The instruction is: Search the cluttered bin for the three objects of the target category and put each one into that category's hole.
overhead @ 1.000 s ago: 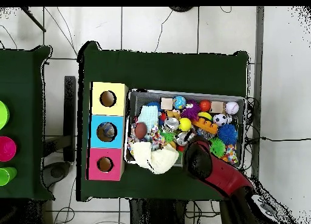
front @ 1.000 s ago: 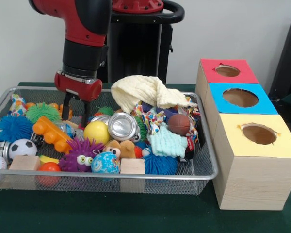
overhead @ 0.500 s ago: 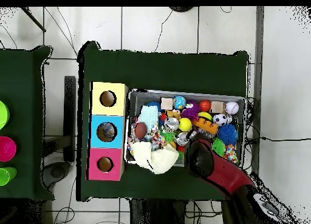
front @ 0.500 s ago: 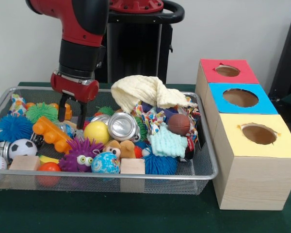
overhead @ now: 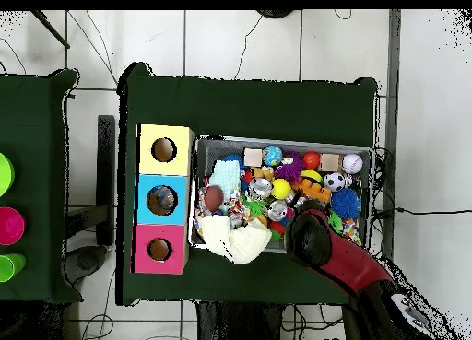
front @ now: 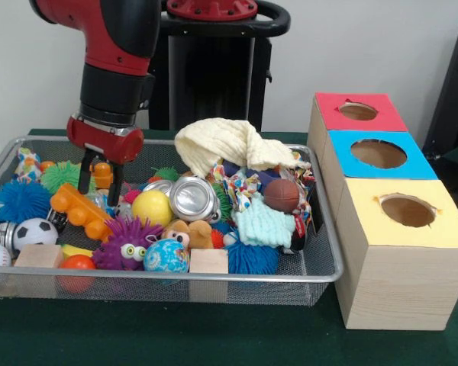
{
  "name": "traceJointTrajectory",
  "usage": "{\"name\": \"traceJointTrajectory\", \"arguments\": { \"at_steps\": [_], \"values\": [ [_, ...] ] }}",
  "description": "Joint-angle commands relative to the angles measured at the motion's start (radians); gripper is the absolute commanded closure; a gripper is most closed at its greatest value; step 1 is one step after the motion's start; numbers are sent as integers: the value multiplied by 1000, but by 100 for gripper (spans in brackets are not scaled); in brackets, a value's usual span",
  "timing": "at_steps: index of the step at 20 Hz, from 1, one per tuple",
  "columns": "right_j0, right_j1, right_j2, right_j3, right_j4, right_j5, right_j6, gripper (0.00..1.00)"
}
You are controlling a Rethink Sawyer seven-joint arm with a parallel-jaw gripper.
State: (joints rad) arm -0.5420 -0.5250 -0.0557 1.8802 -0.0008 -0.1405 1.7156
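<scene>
One red and black arm (front: 111, 46) drops from the upper left of the front view, its gripper (front: 99, 181) hanging over the left part of the wire bin (front: 214, 276), its two dark fingers (front: 83, 171) spread apart and empty, straddling a small orange toy (front: 101, 174) behind the orange block toy (front: 80, 212). The green spiky ball (front: 61, 176) sits just left of them. Three boxes, red (front: 356, 111), blue (front: 378, 154) and yellow (front: 407, 211), stand at right. Which category is sought cannot be told. From overhead, the arm (overhead: 336, 253) covers the bin's (overhead: 282, 143) lower right corner and hides the gripper; the boxes (overhead: 164, 198) line the left.
</scene>
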Motion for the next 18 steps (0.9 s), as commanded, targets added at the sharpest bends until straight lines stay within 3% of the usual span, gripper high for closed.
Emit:
{"name": "traceJointTrajectory", "arguments": {
  "at_steps": [1, 18],
  "values": [
    [-27, 59, 80, -89, -10, -93, 183, 0],
    [-10, 70, 80, -68, 0, -119, 205, 0]
  ]
}}
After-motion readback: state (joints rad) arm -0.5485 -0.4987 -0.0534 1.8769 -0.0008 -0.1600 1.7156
